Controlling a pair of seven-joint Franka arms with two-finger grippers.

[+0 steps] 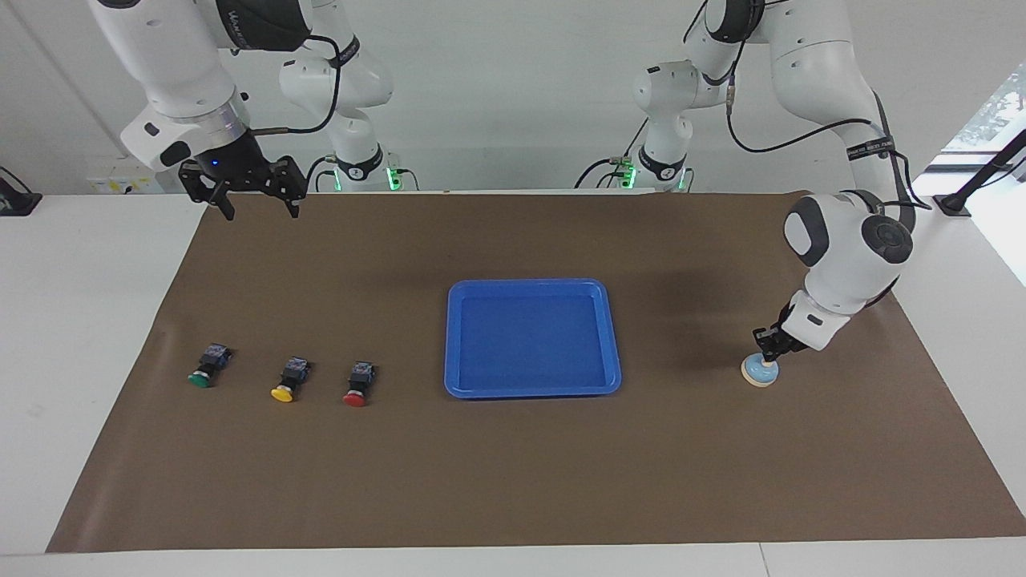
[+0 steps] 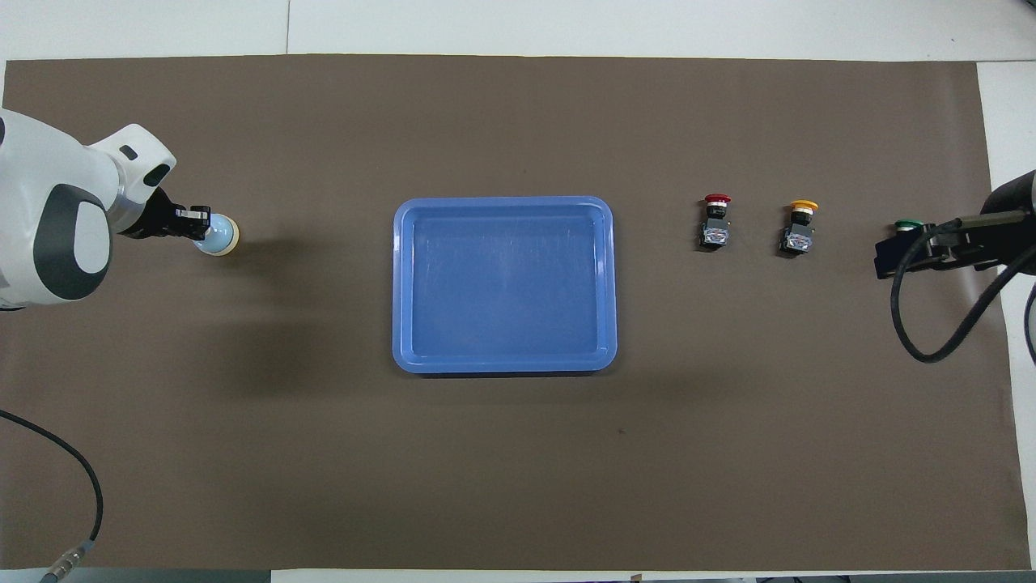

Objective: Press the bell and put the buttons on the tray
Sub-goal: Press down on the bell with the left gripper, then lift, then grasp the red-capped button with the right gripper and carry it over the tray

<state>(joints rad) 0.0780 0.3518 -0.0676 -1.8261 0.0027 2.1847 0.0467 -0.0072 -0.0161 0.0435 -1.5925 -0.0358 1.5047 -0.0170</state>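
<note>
The small light-blue bell (image 1: 758, 372) (image 2: 220, 236) sits on the brown mat toward the left arm's end. My left gripper (image 1: 767, 356) (image 2: 197, 223) is shut, and its tips rest on the bell's top, hiding the knob. The blue tray (image 1: 532, 389) (image 2: 402, 283) lies mid-table with nothing in it. Three buttons lie in a row toward the right arm's end: red (image 1: 357, 384) (image 2: 715, 223), yellow (image 1: 289, 381) (image 2: 800, 227), green (image 1: 208, 366) (image 2: 907, 225). My right gripper (image 1: 255, 207) (image 2: 890, 255) hangs open, high in the air; in the overhead view it partly covers the green button.
A brown mat (image 1: 513, 481) covers most of the white table (image 1: 64, 336). Black cables (image 2: 931, 324) trail from both arms at the table's ends.
</note>
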